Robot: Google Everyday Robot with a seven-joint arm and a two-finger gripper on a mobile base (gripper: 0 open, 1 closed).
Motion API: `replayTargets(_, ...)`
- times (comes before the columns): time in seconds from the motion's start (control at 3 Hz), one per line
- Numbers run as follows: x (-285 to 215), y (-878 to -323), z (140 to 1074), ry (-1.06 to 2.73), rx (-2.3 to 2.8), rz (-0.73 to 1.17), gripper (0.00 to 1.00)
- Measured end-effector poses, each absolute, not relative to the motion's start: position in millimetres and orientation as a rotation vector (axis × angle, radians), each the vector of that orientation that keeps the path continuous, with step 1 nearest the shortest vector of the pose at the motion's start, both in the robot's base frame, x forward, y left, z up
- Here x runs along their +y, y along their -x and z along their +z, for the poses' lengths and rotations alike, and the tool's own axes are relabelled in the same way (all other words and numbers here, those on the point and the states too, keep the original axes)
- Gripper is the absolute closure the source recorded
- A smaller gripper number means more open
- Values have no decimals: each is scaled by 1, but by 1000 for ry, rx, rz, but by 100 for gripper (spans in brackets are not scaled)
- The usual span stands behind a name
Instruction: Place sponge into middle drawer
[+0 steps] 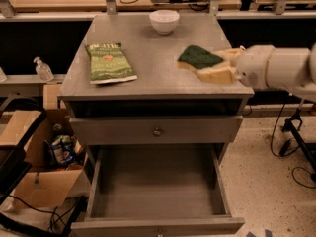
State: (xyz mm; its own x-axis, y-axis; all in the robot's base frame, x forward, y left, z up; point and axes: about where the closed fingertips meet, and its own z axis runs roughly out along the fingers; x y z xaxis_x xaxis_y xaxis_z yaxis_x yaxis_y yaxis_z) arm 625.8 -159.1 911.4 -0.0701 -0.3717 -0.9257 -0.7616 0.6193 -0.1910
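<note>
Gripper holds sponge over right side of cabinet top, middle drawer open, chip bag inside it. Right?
No. Camera view: the chip bag lies on the left of the cabinet top, not in the middle drawer, which is open with a bare floor. The gripper does hold the sponge over the top's right side.
</note>
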Motion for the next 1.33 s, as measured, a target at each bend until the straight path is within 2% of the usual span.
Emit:
replayTargets(0.67, -161, -523, 794, 992, 1779, 387, 100)
replayTargets(1.33, -152, -505, 764, 1009, 1821, 416, 100)
